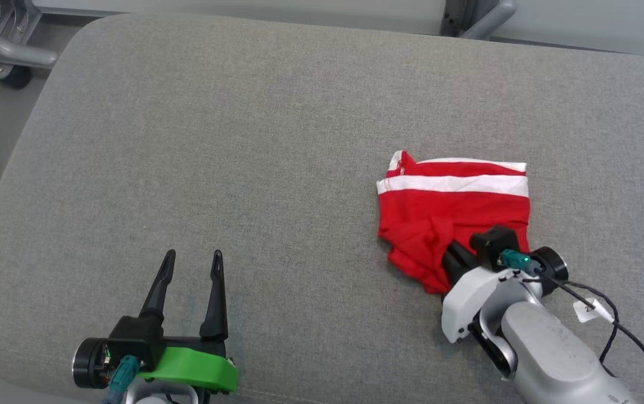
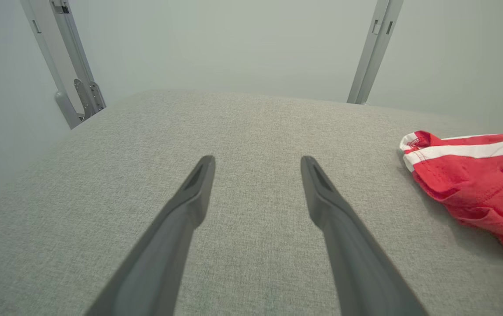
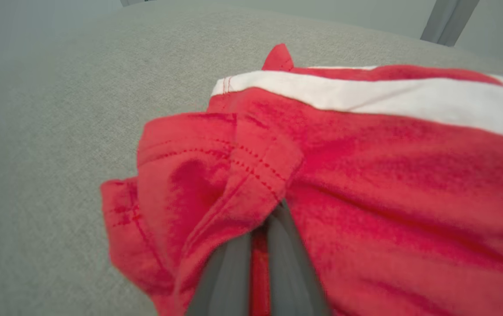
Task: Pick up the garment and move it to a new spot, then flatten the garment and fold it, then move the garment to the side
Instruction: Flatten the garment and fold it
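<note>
Head view shows you the red, white-striped garment (image 1: 456, 205) right of centre on the grey fabric worktop (image 1: 243, 140), with your right claw (image 3: 272, 217) clamped onto its lower edge. Your left claw (image 1: 194, 253) is spread wide and empty at lower left. The cable tag (image 1: 587, 310) is unreadable.

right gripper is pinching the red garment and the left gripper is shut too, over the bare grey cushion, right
Not quite. The left gripper is open, its fingers spread apart over the grey cushion, as the left wrist view shows. The rest holds: the right gripper is pinching the red garment.
</note>
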### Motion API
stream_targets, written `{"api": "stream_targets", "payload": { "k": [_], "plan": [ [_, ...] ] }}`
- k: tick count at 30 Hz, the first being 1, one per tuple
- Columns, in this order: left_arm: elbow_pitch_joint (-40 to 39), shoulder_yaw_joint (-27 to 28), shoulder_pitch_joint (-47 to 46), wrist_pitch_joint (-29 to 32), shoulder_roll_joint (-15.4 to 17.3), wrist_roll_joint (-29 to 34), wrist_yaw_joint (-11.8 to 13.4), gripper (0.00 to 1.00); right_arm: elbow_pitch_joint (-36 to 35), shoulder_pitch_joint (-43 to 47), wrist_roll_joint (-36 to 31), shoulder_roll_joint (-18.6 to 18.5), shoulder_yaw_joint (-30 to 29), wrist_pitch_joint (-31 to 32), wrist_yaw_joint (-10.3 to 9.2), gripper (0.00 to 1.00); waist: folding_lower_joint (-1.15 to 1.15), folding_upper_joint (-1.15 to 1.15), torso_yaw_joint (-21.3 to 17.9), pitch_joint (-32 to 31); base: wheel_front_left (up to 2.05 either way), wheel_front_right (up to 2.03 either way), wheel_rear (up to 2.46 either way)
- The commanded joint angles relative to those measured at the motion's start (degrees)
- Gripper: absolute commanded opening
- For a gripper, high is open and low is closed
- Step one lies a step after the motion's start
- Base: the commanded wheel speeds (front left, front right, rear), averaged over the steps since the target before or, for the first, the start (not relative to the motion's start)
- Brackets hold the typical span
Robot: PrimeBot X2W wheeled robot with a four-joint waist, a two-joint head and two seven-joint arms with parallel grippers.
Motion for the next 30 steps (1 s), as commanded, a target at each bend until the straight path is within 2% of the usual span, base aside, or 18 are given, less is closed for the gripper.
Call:
{"api": "stream_targets", "payload": {
  "k": [1, 5, 14, 24, 27, 30],
  "plan": [
    [0.0, 0.3, 0.8, -0.1, -0.1, 0.2, -0.2, 1.0, -0.4, 1.4, 0.9, 0.3, 1.2, -0.5, 0.01, 0.0, 0.0, 0.0, 0.1, -0.9, 0.0, 0.0, 0.0],
    [0.0, 0.6, 1.6, -0.1, -0.1, 0.6, -0.2, 1.0, -1.7, 2.9, 1.2, 1.0, 3.7, -1.2, 0.01, 0.0, 0.0, 0.0, -0.1, -2.2, 0.0, 0.0, 0.0],
    [-0.4, 0.8, 3.0, -0.1, -0.1, 0.6, -0.1, 1.0, -3.7, 5.7, 0.3, 2.8, 5.5, -1.9, 0.0, 0.0, 0.0, 0.0, -0.9, -3.9, 0.0, 0.0, 0.0],
    [-0.2, 1.5, 4.2, -0.1, -0.1, 0.8, 0.1, 1.0, -2.7, 8.6, 1.6, 3.6, 9.5, -1.9, 0.0, 0.0, 0.0, 0.0, -2.2, -6.1, 0.0, 0.0, 0.0],
    [-0.4, 2.4, 5.4, -0.1, -0.1, 1.0, 0.2, 1.0, -4.5, 9.5, 2.2, 3.1, 8.2, -1.9, 0.0, 0.0, 0.0, 0.0, -3.1, -7.4, 0.0, 0.0, 0.0],
    [-0.6, 3.5, 6.8, -0.1, -0.1, 1.4, 0.2, 1.0, -8.2, 11.4, 1.8, 1.9, 3.7, -1.9, 0.0, 0.0, 0.0, 0.0, -4.2, -8.9, 0.0, 0.0, 0.0]
  ]
}}
